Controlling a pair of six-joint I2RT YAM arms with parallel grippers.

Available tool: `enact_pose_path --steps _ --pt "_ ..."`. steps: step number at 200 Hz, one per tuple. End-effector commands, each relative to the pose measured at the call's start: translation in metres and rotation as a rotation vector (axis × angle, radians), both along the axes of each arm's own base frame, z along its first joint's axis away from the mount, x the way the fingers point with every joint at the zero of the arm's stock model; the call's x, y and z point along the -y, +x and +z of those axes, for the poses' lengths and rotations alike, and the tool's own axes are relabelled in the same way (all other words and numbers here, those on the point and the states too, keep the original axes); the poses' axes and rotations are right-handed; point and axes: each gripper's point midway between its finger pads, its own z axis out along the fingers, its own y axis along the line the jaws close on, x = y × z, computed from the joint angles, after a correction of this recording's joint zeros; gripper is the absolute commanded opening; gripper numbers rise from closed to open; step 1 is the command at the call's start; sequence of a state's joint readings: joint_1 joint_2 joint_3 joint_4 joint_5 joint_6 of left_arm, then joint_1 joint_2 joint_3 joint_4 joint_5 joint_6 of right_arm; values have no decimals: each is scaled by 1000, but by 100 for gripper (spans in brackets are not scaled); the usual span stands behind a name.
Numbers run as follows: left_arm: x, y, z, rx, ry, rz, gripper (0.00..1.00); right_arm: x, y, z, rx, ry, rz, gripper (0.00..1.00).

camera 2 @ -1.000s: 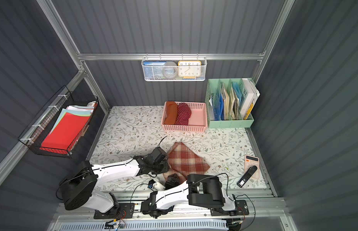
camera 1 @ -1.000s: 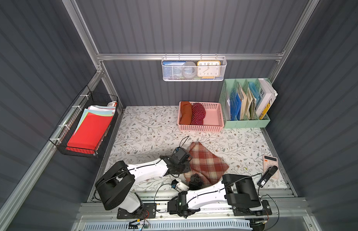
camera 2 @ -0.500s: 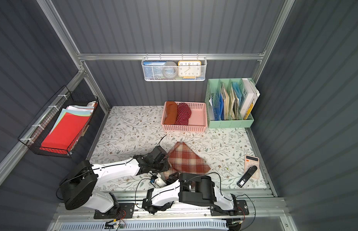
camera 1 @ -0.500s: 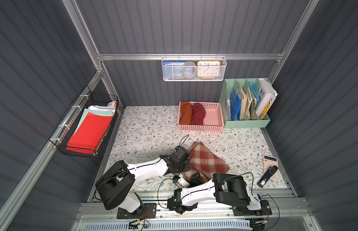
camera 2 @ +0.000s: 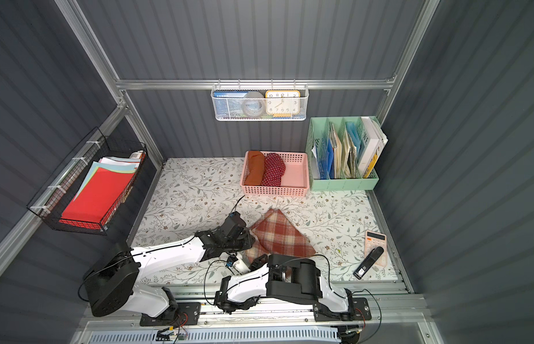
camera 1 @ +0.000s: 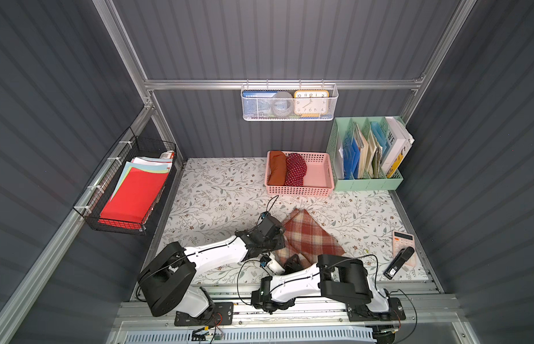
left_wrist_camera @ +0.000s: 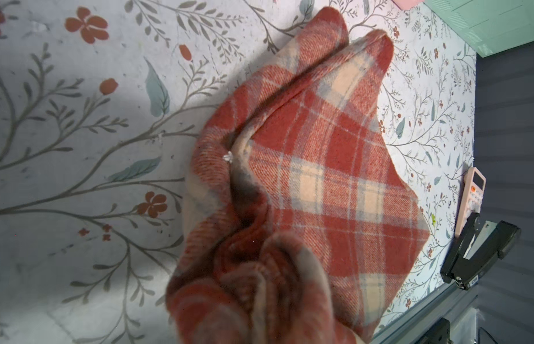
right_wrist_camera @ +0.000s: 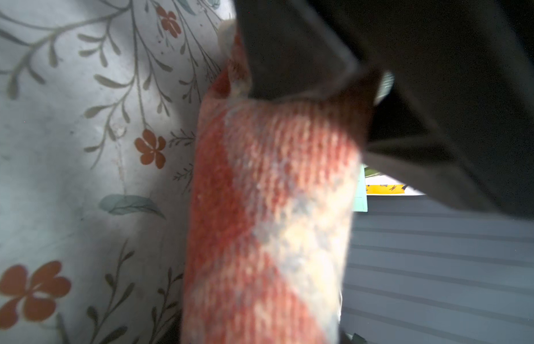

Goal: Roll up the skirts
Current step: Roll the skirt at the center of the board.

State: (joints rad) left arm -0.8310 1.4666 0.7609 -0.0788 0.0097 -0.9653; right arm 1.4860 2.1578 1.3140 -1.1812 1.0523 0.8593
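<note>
At the near middle of the worktop (camera 1: 218,190), just in front of both arms: the plaid skirt (camera 1: 315,238), spread flat like a diamond, one corner toward the pink basket (camera 1: 298,190), one toward the right. Bunched and partly rolled only along its left side, next to the arms. Seen in the right wrist view as a thick tube of cloth close to the lens.

At the far end of that bunched side, the left pincer (camera 1: 280,239), pressed together. Judged to be pinching a fold of the plaid, from the lump of cloth rising right up to the lens in the left wrist view; fingers themselves hidden. At the near end of the same side, the right pincer (camera 1: 292,262), against the cloth. Cannot tell whether spread or closed, with only a dark blurred shape and rolled fabric in its wrist view.

Long axis of the roll: from one pincer to the other, roughly far to near. From both pincers, the flat free part lies away to the right and a little back. For the coming move, probably: the left pincer opening, letting go of the cloth and moving away to the left. Neither arm clearly nearer, one at each end.

Inside the pink basket, side by side and touching: the rust-orange skirt (camera 1: 276,168) and the polka-dot skirt (camera 1: 295,169), both rolled. Only the plaid one left, apparently.
</note>
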Motion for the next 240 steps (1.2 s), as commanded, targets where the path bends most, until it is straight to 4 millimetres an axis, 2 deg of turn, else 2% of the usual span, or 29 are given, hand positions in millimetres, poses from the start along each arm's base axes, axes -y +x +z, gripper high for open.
enact_pose_path --steps 1,32,37,45,50,60,69,81,85,91,106,127,131,166,207,225,240 --pt "-19 -47 -22 -160 63 -60 0 54 7 -26 -166 -67 -225 23" --pt "-21 -50 -22 -177 46 -44 0 51 -1 -42 -260 -36 -217 13" --pt "-22 -48 -20 -174 45 -36 10 51 -3 -43 -272 -25 -216 11" --pt "-25 -45 -17 -169 41 -22 35 50 -5 -45 -296 -5 -215 9" --pt "-29 -41 -13 -161 40 -11 47 48 -7 -46 -315 12 -209 8" --pt "-42 -30 -4 -131 58 32 66 45 -13 -48 -355 61 -205 6" --pt "-59 -19 7 -96 84 85 78 41 -19 -53 -407 113 -205 6" --pt "-79 -5 26 -34 104 150 88 36 -27 -54 -453 182 -212 5" --pt "-85 -1 32 -11 113 171 96 34 -29 -55 -471 205 -213 5" --pt "-93 5 42 27 124 202 99 30 -34 -57 -506 241 -212 5" --pt "-106 14 57 77 144 246 100 20 -46 -62 -592 340 -218 5" --pt "-114 19 62 98 176 267 100 6 -63 -66 -708 446 -195 5" --pt "-113 19 62 99 174 268 100 7 -58 -66 -728 479 -219 4" --pt "-115 18 62 109 164 274 99 -8 -69 -61 -910 738 -191 4" --pt "-117 12 56 104 139 279 100 -38 -76 -38 -1124 1142 -85 3" --pt "-114 8 50 94 99 281 99 -46 -76 -29 -1194 1235 -37 2" --pt "-114 4 44 83 72 285 99 -59 -81 -17 -1249 1296 68 3"
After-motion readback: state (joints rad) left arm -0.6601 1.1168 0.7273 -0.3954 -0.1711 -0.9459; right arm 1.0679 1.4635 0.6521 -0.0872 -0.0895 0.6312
